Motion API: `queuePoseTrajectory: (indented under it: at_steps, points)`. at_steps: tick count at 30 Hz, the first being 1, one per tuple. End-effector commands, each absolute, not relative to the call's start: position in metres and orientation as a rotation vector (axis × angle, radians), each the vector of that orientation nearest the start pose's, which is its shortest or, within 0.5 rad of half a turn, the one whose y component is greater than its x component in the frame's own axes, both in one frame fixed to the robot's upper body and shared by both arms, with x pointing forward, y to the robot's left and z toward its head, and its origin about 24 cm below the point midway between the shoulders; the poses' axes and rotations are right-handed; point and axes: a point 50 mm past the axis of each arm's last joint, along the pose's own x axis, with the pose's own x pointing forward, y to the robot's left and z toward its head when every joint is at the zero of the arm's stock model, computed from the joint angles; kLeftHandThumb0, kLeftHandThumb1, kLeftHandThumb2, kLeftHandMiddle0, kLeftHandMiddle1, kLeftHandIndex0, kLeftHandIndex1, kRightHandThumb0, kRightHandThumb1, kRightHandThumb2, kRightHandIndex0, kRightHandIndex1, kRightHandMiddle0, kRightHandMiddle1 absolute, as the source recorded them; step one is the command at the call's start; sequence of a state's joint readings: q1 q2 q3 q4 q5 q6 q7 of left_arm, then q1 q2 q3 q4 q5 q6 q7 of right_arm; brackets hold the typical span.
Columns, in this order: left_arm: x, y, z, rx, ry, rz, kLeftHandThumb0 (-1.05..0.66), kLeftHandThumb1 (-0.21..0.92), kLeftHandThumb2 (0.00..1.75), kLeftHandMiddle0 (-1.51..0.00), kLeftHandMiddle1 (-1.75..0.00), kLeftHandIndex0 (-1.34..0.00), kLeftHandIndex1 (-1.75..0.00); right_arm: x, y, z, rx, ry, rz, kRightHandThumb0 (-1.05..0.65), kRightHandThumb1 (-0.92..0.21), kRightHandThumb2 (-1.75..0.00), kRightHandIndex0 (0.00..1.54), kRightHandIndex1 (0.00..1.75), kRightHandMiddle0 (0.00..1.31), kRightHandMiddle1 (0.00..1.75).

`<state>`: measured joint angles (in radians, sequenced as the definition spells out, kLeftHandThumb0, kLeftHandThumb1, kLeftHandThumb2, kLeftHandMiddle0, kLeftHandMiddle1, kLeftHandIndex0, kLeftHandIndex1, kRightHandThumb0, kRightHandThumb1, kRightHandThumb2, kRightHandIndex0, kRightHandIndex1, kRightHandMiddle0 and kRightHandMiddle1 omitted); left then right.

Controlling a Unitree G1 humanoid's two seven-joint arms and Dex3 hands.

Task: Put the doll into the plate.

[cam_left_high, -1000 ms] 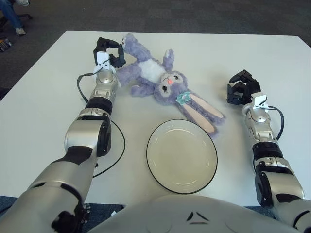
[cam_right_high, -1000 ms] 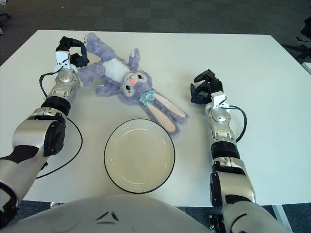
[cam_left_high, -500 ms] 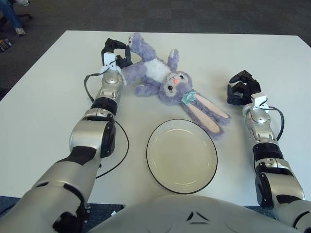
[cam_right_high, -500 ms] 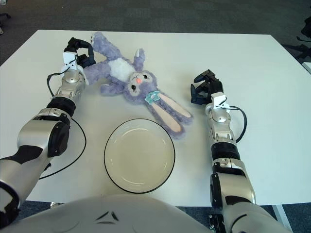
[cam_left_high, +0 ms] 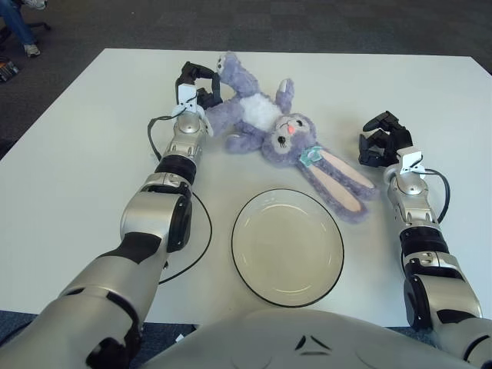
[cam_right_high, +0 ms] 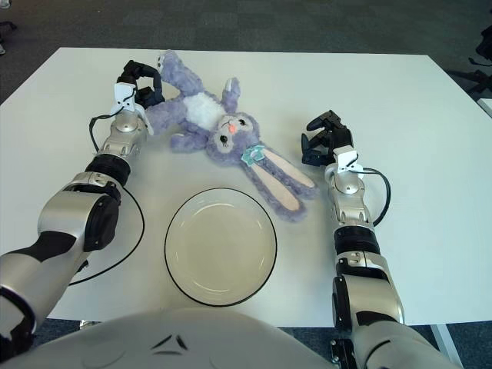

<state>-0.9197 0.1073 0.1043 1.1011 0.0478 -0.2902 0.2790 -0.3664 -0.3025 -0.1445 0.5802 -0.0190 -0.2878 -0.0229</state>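
Now left hand [cam_left_high: 197, 84] pushes doll [cam_left_high: 270, 127].

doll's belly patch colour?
White, on the purple doll pushed by the left hand; clearest in left eye view.

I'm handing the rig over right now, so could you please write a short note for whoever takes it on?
Left hand: curled, empty, against the doll at its leg end, left of centre toward the back of the table.
Right hand: curled, holding nothing, to the right of the doll's ears.
Doll: lying on the table behind the plate, ears pointing toward the plate's right rim.
Plate: nothing in it, near the front edge.
Done: doll pushed to the right.
Left: grasp and lift the doll, carry it over the plate, release.
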Motion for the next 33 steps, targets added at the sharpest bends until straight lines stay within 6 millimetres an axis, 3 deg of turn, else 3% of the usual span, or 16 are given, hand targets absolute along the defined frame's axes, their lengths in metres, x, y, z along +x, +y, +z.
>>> queuePoseTrajectory:
  at_steps: [1, 5, 9, 15, 33]
  points:
    - [0.398, 0.139, 0.114, 0.132, -0.116, 0.162, -0.4, 0.63, 0.92, -1.02, -1.75, -0.38, -1.75, 0.307, -0.24, 0.041, -0.276, -0.014, -0.144, -0.01, -0.3, -1.32, 0.6, 1.7, 0.46, 1.71]
    - [0.397, 0.133, 0.113, 0.122, -0.116, 0.144, -0.39, 0.64, 0.91, -1.01, -1.75, -0.37, -1.75, 0.307, -0.239, 0.041, -0.275, -0.011, -0.148, -0.01, -0.3, -1.31, 0.55, 1.71, 0.5, 1.71]
    - [0.397, 0.127, 0.112, 0.108, -0.112, 0.132, -0.39, 0.64, 0.9, -1.02, -1.75, -0.37, -1.75, 0.307, -0.239, 0.042, -0.269, -0.011, -0.147, -0.01, -0.29, -1.33, 0.66, 1.7, 0.41, 1.71]
    - [0.396, 0.119, 0.11, 0.1, -0.109, 0.126, -0.39, 0.64, 0.9, -1.0, -1.75, -0.37, -1.75, 0.306, -0.238, 0.043, -0.266, -0.018, -0.143, -0.01, -0.29, -1.33, 0.7, 1.68, 0.39, 1.71]
    - [0.393, 0.114, 0.107, 0.134, -0.118, 0.134, -0.39, 0.66, 0.88, -1.01, -1.75, -0.36, -1.75, 0.304, -0.242, 0.048, -0.255, -0.037, -0.15, -0.01, -0.3, -1.31, 0.72, 1.64, 0.38, 1.71]
